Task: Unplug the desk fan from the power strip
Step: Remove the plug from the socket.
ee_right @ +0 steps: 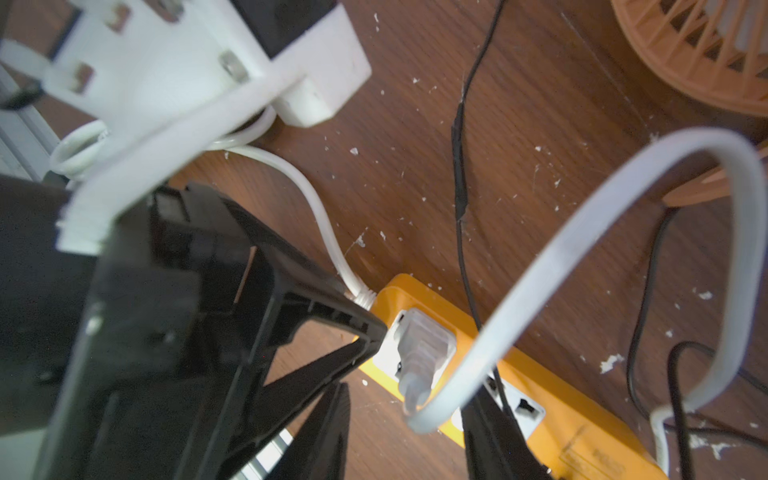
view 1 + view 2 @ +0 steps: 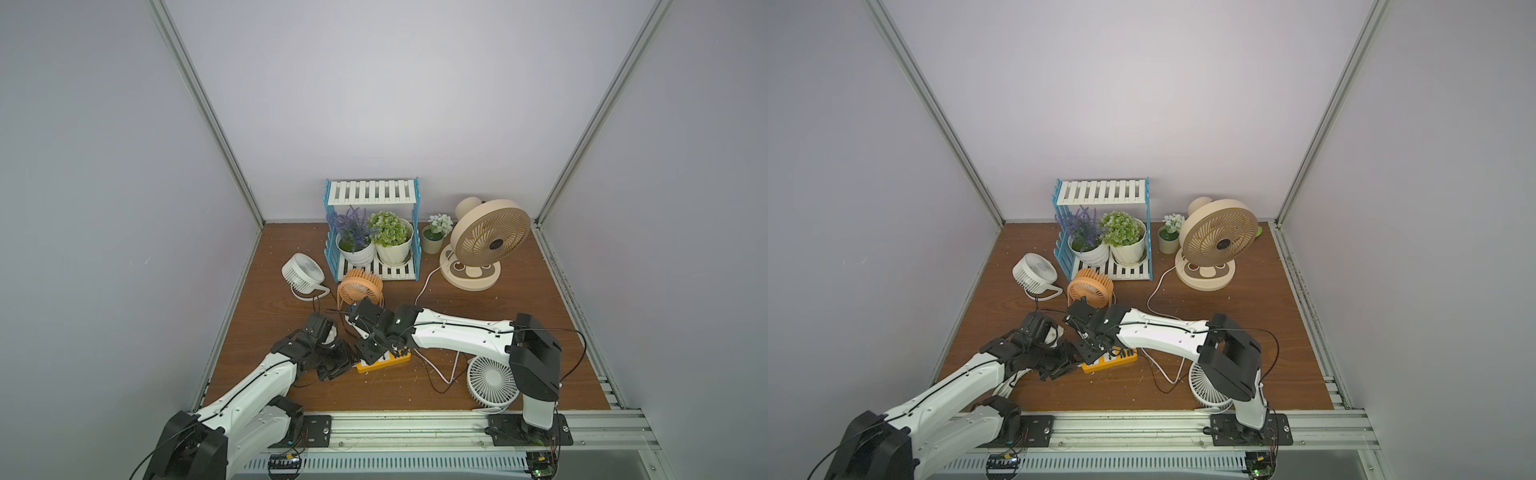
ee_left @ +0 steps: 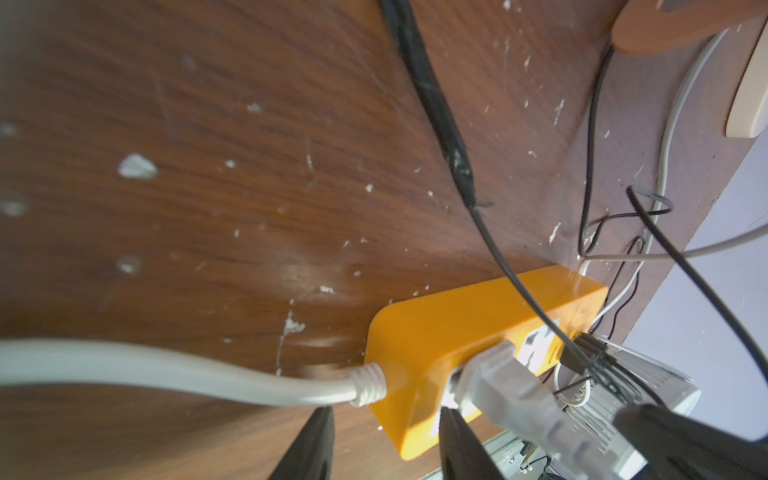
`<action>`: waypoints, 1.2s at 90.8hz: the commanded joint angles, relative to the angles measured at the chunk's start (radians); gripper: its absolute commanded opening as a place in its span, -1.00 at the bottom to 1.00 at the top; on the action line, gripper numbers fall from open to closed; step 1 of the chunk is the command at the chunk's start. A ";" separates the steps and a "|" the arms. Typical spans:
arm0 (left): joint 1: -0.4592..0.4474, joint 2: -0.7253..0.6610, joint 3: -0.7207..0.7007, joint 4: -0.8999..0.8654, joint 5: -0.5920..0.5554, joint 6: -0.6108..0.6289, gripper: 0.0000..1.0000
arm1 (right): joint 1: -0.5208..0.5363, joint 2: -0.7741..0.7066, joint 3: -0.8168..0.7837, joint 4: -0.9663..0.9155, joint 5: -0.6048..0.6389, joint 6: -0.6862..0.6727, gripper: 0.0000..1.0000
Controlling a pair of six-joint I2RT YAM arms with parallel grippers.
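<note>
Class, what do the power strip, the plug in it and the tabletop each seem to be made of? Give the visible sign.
Power strip: likely moulded plastic; smooth orange-yellow, slightly glossy, rounded corners.
Plug: probably matte grey-white plastic or rubber; ribbed neck.
Tabletop: brown wood-grain board, possibly laminate; scuffed.

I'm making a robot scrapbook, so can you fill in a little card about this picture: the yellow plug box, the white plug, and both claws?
Power strip: orange-yellow, lying flat on the wooden table
White plug: seated in the socket nearest the strip's own cord
Left gripper: jaws apart at the strip's cord end; grip unclear
Right gripper: open, jaws either side of the plug's tail
Unplugged yet: no
</note>
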 commanded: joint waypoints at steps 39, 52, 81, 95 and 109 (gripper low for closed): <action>0.012 0.011 -0.028 0.006 0.002 0.016 -0.15 | 0.011 0.046 0.056 -0.037 0.014 -0.014 -0.30; 0.012 0.017 -0.027 0.003 0.004 0.015 -0.19 | 0.011 0.055 0.069 -0.043 0.024 -0.015 -0.34; 0.012 0.034 -0.025 0.006 0.008 0.017 -0.22 | 0.012 0.082 0.101 -0.079 0.049 -0.010 -0.43; 0.011 0.038 -0.024 0.008 0.009 0.019 -0.25 | 0.012 0.091 0.109 -0.092 0.050 -0.008 -0.46; 0.012 0.036 -0.025 0.005 0.007 0.017 -0.25 | 0.011 0.088 0.105 -0.092 0.046 -0.008 -0.56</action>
